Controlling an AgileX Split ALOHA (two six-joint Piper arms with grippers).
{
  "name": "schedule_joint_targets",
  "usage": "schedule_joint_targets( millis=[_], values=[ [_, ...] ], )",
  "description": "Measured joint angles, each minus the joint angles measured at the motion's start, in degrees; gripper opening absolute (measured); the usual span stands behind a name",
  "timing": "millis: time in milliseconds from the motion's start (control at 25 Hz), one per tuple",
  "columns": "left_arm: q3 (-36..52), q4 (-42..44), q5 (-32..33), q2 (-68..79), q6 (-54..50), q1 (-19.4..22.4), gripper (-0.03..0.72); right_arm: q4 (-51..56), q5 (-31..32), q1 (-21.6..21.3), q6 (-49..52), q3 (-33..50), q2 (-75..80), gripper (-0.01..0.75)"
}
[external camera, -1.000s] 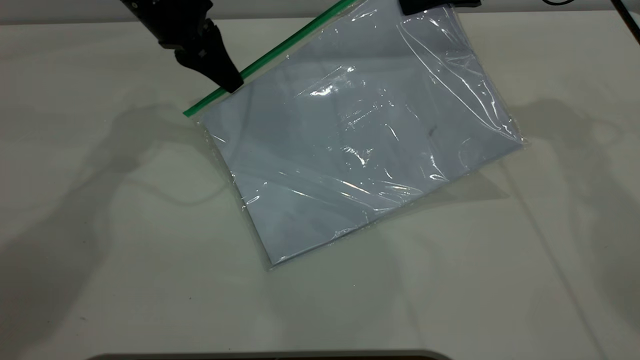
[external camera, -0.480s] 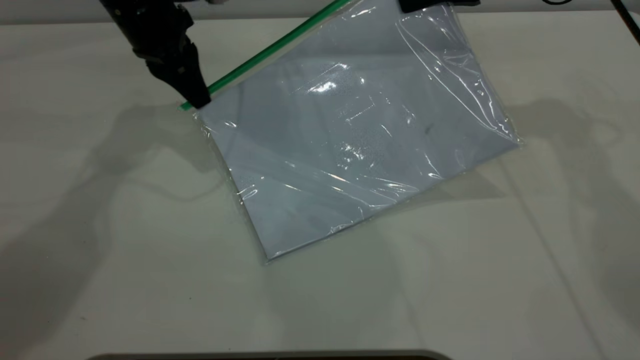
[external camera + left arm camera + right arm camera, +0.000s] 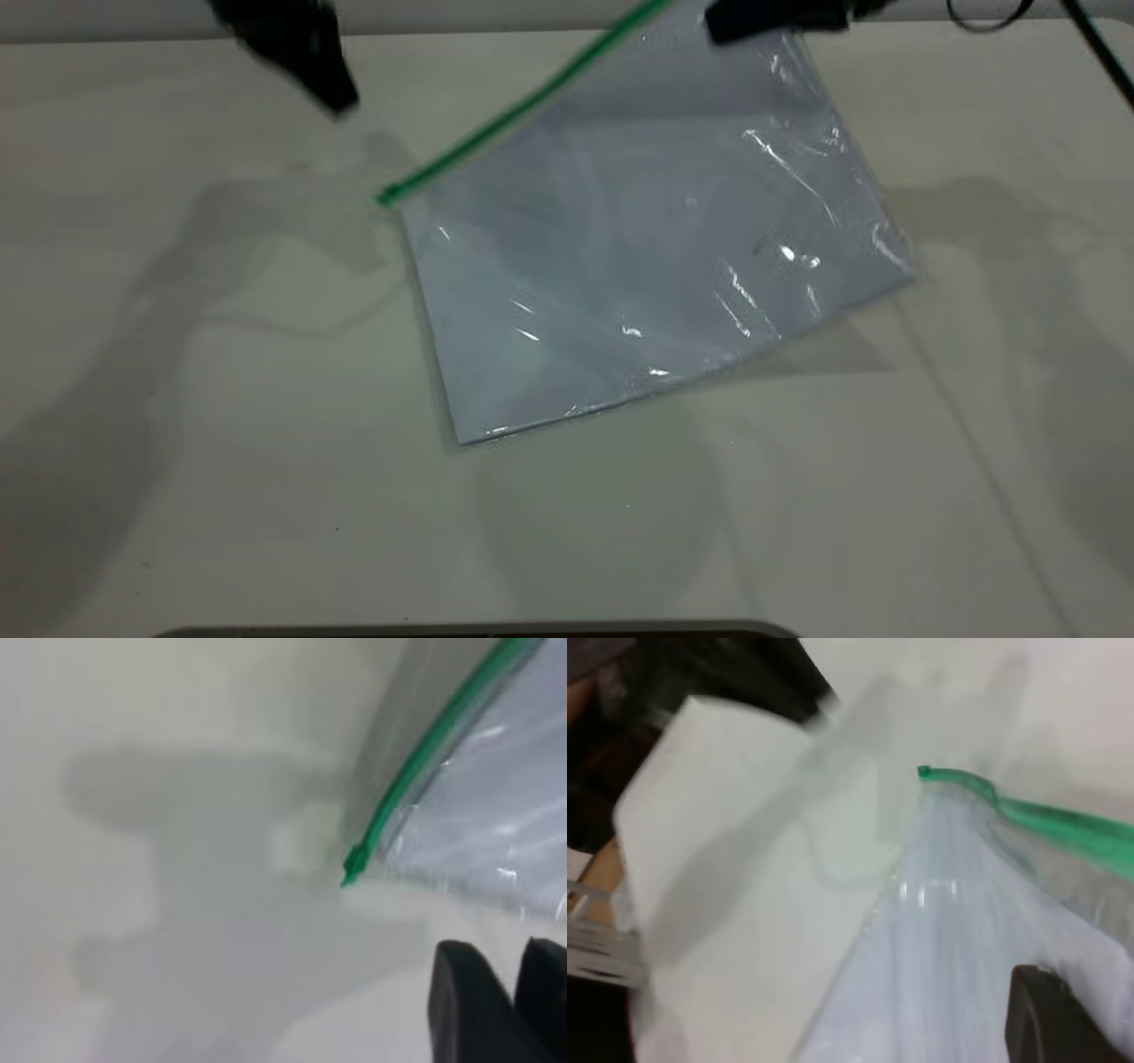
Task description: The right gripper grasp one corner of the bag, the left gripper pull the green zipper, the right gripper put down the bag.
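The bag (image 3: 638, 257) is a clear pouch with white sheets inside. It hangs tilted over the table, its top corner held up at the back. My right gripper (image 3: 751, 23) is shut on that corner; in the right wrist view one dark finger (image 3: 1052, 1014) lies on the plastic (image 3: 957, 974). The green zipper (image 3: 523, 102) runs along the bag's upper left edge, and its free end (image 3: 352, 870) with the small tab points down and left. It also shows in the right wrist view (image 3: 1063, 819). My left gripper (image 3: 330, 87) is off the zipper, up and left of its end, fingers (image 3: 469, 1001) slightly apart and empty.
The white table (image 3: 221, 461) lies under the bag, with arm shadows at left and right. A dark rounded edge (image 3: 478, 631) runs along the near side. A black cable (image 3: 985, 16) lies at the far right corner.
My left gripper slid down the zipper to its end, then came off it and moved up and back. The bag swung to the right and its lower corner rose a little.
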Motion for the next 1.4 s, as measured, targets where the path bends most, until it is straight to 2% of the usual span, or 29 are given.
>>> schedule_joint_targets(
  millis=[200,280,320,440,560,640,720,880,1040,1200,1400],
  values=[
    [-3.5,-0.8,1.5,-7.8,-4.3,0.0,0.475,2.3,-9.3,2.2,-2.1,0.0,2.5,0.053],
    [-3.6,-1.0,3.3,-11.4,-5.5,-0.1,0.541,2.1,-12.8,3.1,-2.3,0.0,3.0,0.083],
    [-3.6,-1.4,4.9,-13.5,-5.5,-0.1,0.563,1.0,-14.8,3.2,-2.0,0.0,3.0,0.123],
    [-3.6,-1.9,9.6,-20.7,-6.3,-0.1,0.578,-5.0,-17.8,3.0,1.7,-0.1,2.9,0.272],
    [-3.6,-2.1,13.0,-27.7,-9.2,-0.1,0.578,-13.2,-18.5,1.8,8.5,-0.1,2.0,0.462],
    [-3.6,-2.1,14.7,-31.8,-11.1,-0.1,0.578,-18.0,-18.3,0.9,12.0,-0.1,0.2,0.544],
    [-3.6,-2.1,16.7,-35.8,-13.3,-0.1,0.578,-21.4,-16.5,-0.1,15.1,-0.1,-3.0,0.586],
    [-3.6,-2.1,17.8,-42.3,-17.8,-0.1,0.578,-24.3,-5.7,-1.4,22.8,-0.1,-11.7,0.57],
    [-3.6,-1.8,17.8,-47.6,-22.1,-0.1,0.573,-24.2,6.5,-0.2,28.8,-0.1,-19.9,0.517],
    [-1.1,1.4,17.8,-52.1,-27.7,-0.1,0.569,-25.8,9.1,2.8,35.1,-0.1,-27.0,0.475],
    [8.8,6.6,17.8,-59.9,-32.9,-0.1,0.569,-33.8,9.9,8.5,46.8,-0.1,-36.2,0.464]
  ],
)
